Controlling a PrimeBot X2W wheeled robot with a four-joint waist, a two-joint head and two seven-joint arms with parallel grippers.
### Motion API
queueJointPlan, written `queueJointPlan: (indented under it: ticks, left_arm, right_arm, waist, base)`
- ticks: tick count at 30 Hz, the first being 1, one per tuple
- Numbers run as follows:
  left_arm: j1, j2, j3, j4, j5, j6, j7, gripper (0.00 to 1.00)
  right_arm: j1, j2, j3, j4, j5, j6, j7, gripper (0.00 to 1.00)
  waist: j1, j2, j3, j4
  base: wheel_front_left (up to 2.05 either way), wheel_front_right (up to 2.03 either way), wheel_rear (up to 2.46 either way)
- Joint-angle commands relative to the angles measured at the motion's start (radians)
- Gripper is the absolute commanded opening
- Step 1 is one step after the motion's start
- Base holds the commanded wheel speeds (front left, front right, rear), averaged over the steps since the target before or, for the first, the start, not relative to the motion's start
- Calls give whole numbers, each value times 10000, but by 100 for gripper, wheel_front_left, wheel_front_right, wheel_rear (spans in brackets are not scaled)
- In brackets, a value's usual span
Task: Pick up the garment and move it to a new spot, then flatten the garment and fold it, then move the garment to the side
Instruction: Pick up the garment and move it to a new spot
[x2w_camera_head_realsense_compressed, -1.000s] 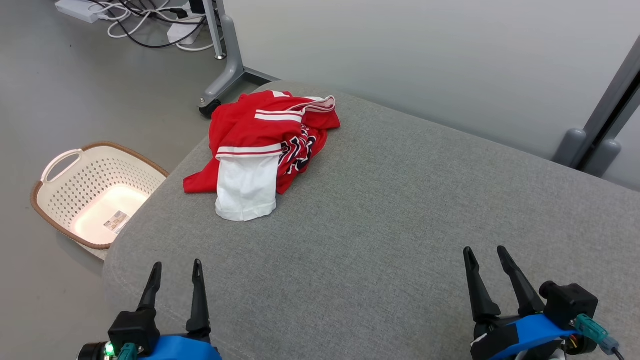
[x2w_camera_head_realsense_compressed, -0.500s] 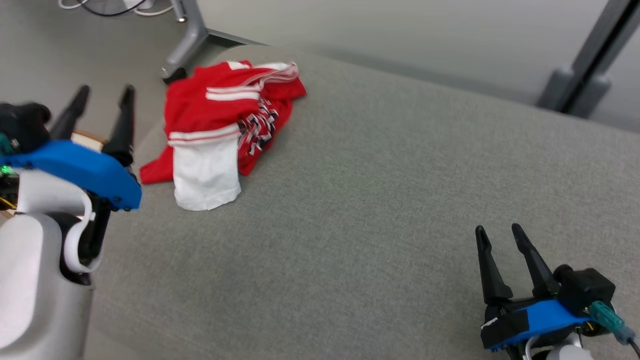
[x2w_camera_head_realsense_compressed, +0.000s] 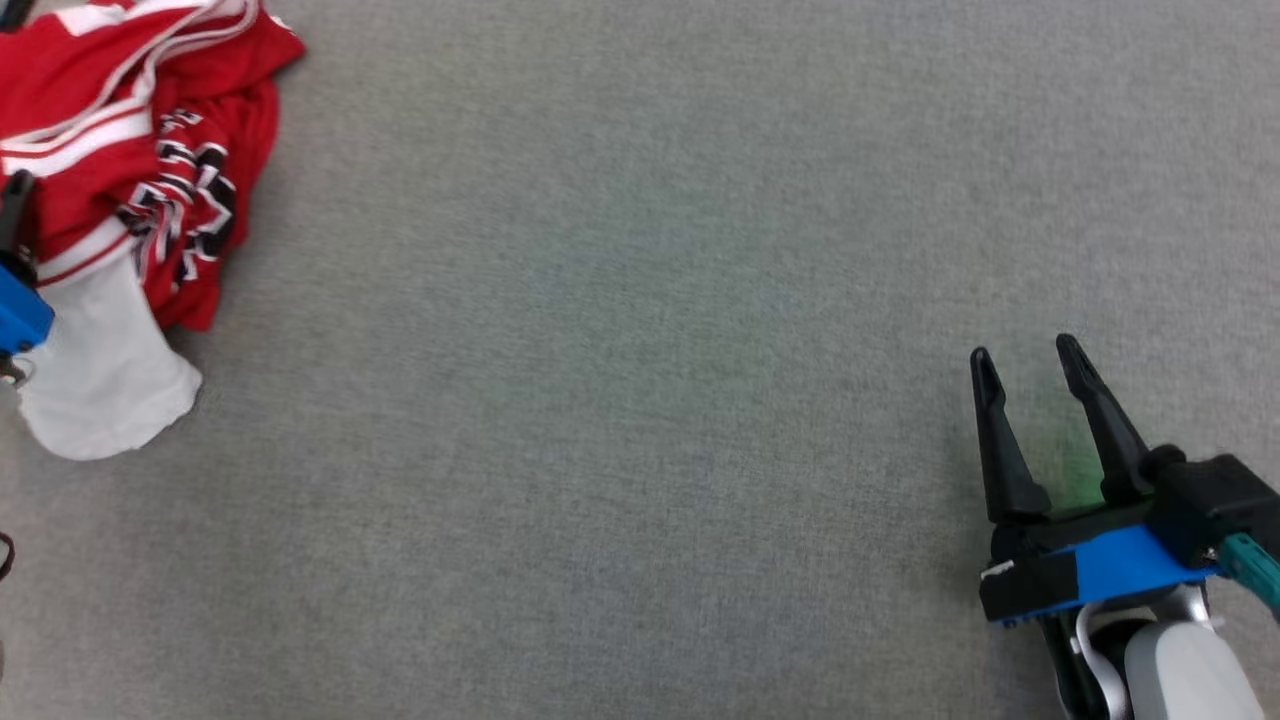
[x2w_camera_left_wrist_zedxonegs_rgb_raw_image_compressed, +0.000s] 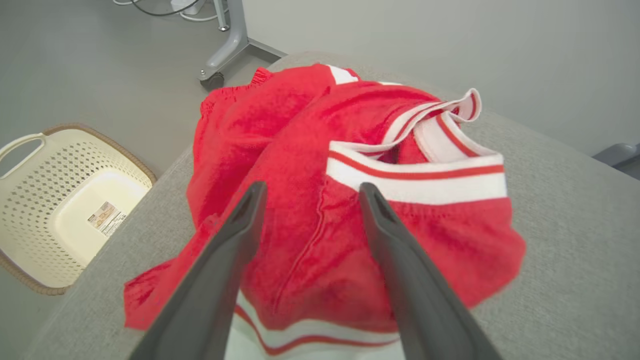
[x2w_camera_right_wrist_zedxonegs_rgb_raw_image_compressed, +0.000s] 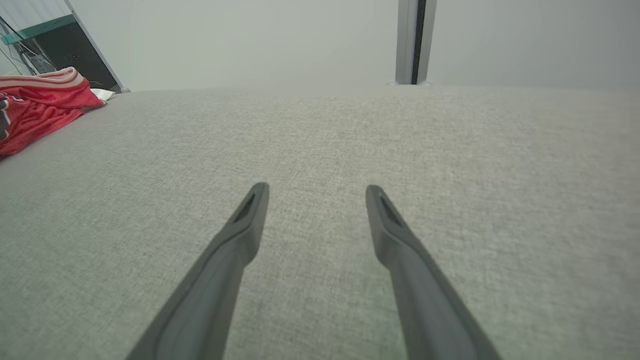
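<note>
Poised over garment (x2w_camera_left_wrist_zedxonegs_rgb_raw_image_compressed: 300, 125), left pincer (x2w_camera_left_wrist_zedxonegs_rgb_raw_image_compressed: 312, 186) and right pincer (x2w_camera_head_realsense_compressed: 1022, 346) both wide
Risks nipping one loose fold, spilling the rest leftward into the basket (x2w_camera_left_wrist_zedxonegs_rgb_raw_image_compressed: 30, 200)

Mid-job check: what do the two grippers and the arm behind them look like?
The right gripper has two long, dark, tapering fingers on a blue housing with a black block, a small white mark and a teal connector; its forearm is pale grey. The left gripper has the same dark fingers, each with a recess near the tip.
</note>
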Motion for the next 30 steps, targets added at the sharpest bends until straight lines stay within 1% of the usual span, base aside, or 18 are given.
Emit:
queueJointPlan:
  ticks: [1,4,7,8,9,11,15,19,23,25,27,28,30]
  left_arm:
    - [-230,22,89,117,-118,41,47,100]
    - [-48,143,205,544,-224,238,350,100]
    - [208,15,176,934,-517,489,1296,100]
    - [255,2,119,965,-573,517,1627,44]
    - [300,11,99,938,-640,534,1846,0]
    - [409,40,22,774,-650,536,2108,0]
    - [370,384,124,150,-432,643,1700,0]
    - [132,570,162,-577,-279,487,1223,0]
    - [-308,623,-68,-1661,-165,389,1209,0]
    - [-568,664,-232,-2207,-106,267,1271,0]
    - [-898,503,-395,-2737,-225,136,1336,0]
    - [-1224,350,-651,-3281,-269,4,1511,0]
    - [-1551,182,-935,-3774,-343,-106,1695,0]
  right_arm:
    - [-173,-46,-33,-117,-64,5,26,100]
    - [-166,-45,-80,-290,19,5,16,100]
    - [-229,-45,-9,-286,114,5,-68,100]
    - [-238,-45,-10,-276,141,5,-100,100]
    - [-247,-45,13,-238,205,5,-125,100]
    - [-238,-45,15,-155,272,5,-211,100]
    - [-197,-43,38,126,445,5,-397,100]
    - [-75,-43,80,500,660,5,-601,100]
    - [58,-47,90,886,779,5,-819,100]
    - [165,-42,95,1085,850,5,-874,100]
    - [290,-48,105,1243,805,5,-911,100]
    - [417,-48,50,1345,769,3,-937,100]
    - [552,-43,-22,1416,773,5,-951,100]
  waist:
    - [-3,0,150,-118]
    - [-3,0,438,-423]
    - [-3,0,532,-673]
    - [-3,0,518,-719]
    - [-3,0,478,-770]
    - [-3,0,335,-839]
    - [-3,0,-200,-915]
    - [-3,0,-1016,-923]
    - [-3,0,-1905,-963]
    - [-3,0,-2331,-1023]
    - [-3,0,-2757,-1127]
    - [-3,0,-3086,-1245]
    - [-3,0,-3368,-1387]
  base:
    - [0,0,0]
    - [0,0,0]
    - [0,0,0]
    - [0,0,0]
    - [0,0,0]
    - [0,0,0]
    - [0,0,0]
    - [0,0,0]
    - [0,0,0]
    - [0,0,0]
    - [0,0,0]
    - [0,0,0]
    - [0,0,0]
